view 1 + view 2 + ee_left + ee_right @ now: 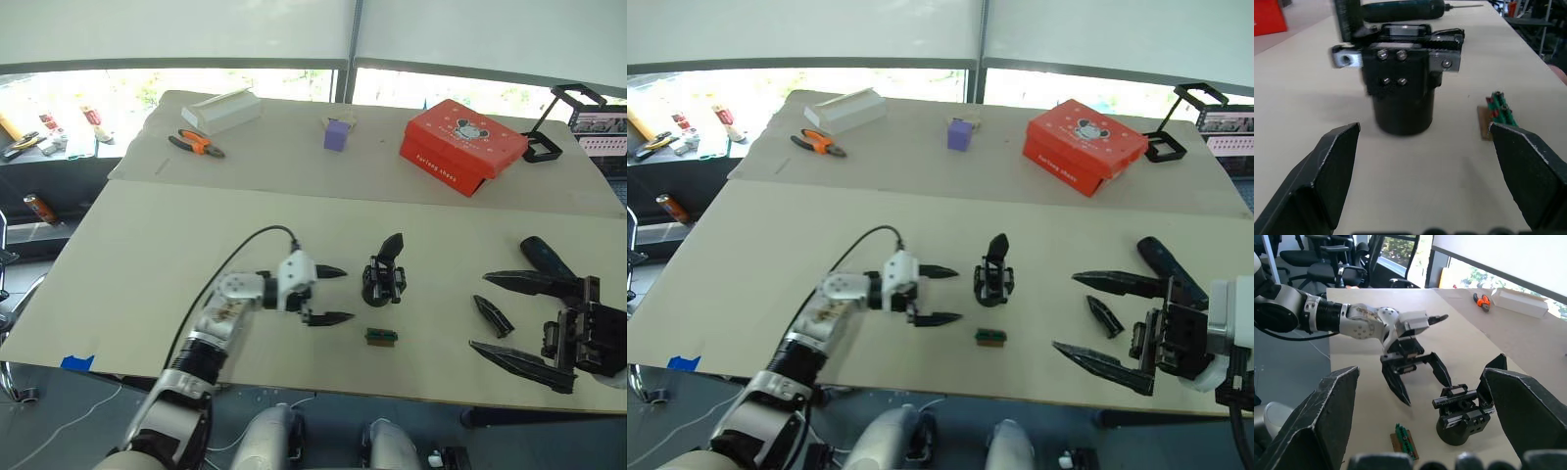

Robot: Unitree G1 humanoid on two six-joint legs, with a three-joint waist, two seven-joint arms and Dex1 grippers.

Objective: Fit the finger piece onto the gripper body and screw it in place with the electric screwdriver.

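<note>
Gripper body stands upright on the bench, rounded base down and its one pointed finger sticking up, just ahead of my left fingers. They are spread wide and hold nothing, one tip to each side of the approach line. A small green-brown block lies just beside the body, nearer to me.

My right fingers are also splayed open and empty. The finger piece lies flat on the bench between them, not touched. The electric screwdriver lies just beyond my right upper finger, partly hidden by it.

I judge the body to be stiff and chunky, heavy enough to stand but easy to tip if I push it high on the finger. The round base looks smooth and may turn in a pinch; the squarer block above it, where the screw heads show, seems the surer hold.

The finger piece looks light, rigid and thin, likely to skate on the bench. I would pinch it across its wider end, not the point.
</note>
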